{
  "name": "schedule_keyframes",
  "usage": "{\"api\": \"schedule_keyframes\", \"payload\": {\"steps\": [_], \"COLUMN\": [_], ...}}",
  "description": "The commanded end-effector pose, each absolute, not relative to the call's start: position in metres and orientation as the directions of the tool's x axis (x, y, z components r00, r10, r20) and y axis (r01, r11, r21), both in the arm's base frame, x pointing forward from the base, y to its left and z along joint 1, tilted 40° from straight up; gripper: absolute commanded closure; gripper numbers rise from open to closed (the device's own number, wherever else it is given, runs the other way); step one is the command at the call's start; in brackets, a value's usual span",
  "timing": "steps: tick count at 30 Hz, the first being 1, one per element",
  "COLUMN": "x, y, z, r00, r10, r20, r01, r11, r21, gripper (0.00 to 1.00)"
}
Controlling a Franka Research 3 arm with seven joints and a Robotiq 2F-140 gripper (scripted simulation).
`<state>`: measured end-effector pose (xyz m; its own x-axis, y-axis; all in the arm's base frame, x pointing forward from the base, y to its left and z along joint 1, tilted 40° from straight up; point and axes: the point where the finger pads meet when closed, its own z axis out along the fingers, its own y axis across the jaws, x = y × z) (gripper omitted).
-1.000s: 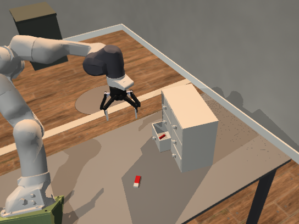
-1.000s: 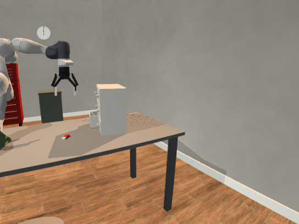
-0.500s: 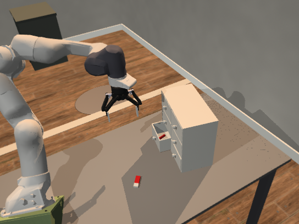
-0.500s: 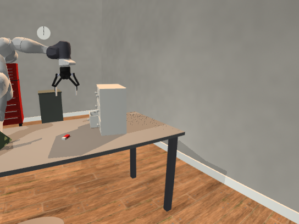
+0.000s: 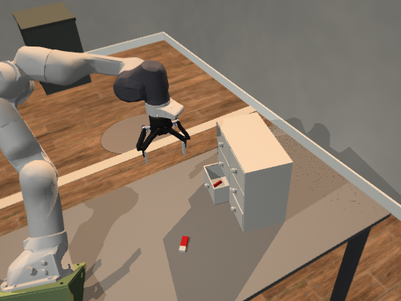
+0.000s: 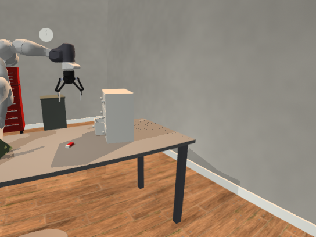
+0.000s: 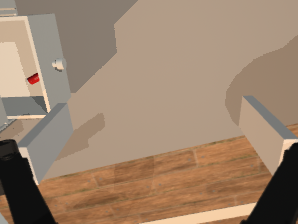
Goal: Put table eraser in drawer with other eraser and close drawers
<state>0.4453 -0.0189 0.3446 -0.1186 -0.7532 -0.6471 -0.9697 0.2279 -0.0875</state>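
The arm reaches out high over the bench (image 5: 317,221), with its wrist pointing down. The pincer (image 5: 164,152) is wide open and holds nothing. It hangs in the air near the chest (image 5: 258,173). One drawer (image 5: 214,192) sticks out with a red thing (image 5: 217,183) inside. The eraser (image 5: 183,243) lies on the bench, well apart from the pincer.
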Motion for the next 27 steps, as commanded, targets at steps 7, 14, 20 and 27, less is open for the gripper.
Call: {"api": "schedule_keyframes", "payload": {"steps": [7, 14, 20, 27], "x": [0.4467, 0.4532, 0.4532, 0.4532], "y": [-0.0201, -0.0216, -0.0216, -0.0216], "z": [0.3446, 0.3447, 0.3447, 0.3447], "r00": [-0.098, 0.039, 0.039, 0.039], "r10": [-0.76, -0.782, -0.782, -0.782], "r20": [-0.642, -0.622, -0.622, -0.622], "r01": [-0.972, -0.976, -0.976, -0.976], "r11": [0.213, 0.104, 0.104, 0.104], "r21": [-0.104, -0.192, -0.192, -0.192], "gripper": [0.0, 0.0, 0.0, 0.0]}}
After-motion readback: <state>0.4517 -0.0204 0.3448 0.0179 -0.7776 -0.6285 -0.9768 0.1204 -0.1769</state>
